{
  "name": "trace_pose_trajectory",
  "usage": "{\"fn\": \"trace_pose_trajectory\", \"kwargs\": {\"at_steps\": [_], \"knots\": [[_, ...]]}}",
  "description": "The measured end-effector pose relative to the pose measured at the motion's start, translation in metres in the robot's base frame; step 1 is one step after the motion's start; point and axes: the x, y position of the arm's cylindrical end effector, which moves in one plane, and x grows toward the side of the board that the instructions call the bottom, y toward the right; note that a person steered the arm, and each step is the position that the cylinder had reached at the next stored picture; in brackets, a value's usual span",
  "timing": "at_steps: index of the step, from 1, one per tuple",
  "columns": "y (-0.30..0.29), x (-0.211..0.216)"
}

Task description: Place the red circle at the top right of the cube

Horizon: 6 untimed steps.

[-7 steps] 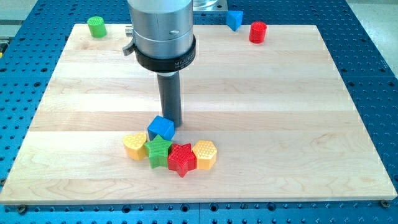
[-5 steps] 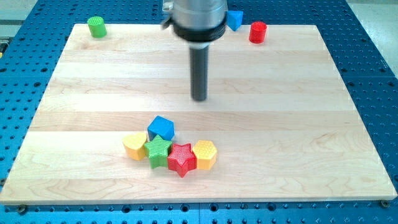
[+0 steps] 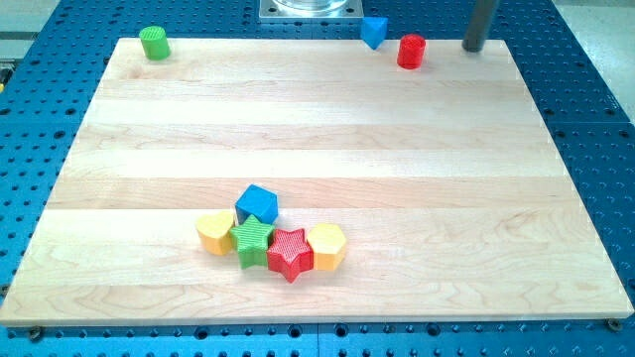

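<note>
The red circle (image 3: 411, 51), a short red cylinder, stands near the board's top edge, right of centre. My tip (image 3: 474, 47) is just to its right, at the top edge, with a gap between them. The blue cube (image 3: 257, 205) sits low on the board, left of centre, far from both. It touches the cluster below it.
Below the cube lie a yellow heart (image 3: 215, 233), a green star (image 3: 253, 242), a red star (image 3: 290, 254) and a yellow hexagon (image 3: 326, 246). A green cylinder (image 3: 154, 43) stands at the top left. A second blue block (image 3: 373, 31) sits left of the red circle.
The rod has moved from beside the blue cube up and to the right, to the top edge right of the red circle. No block has moved.
</note>
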Motion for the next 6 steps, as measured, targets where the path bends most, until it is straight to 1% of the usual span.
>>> {"fn": "trace_pose_trajectory", "kwargs": {"at_steps": [1, 2, 3, 4, 5, 6], "knots": [[-0.089, 0.024], [-0.190, 0.081], [-0.256, 0.132], [-0.193, 0.127], [-0.174, 0.108], [-0.174, 0.085]]}}
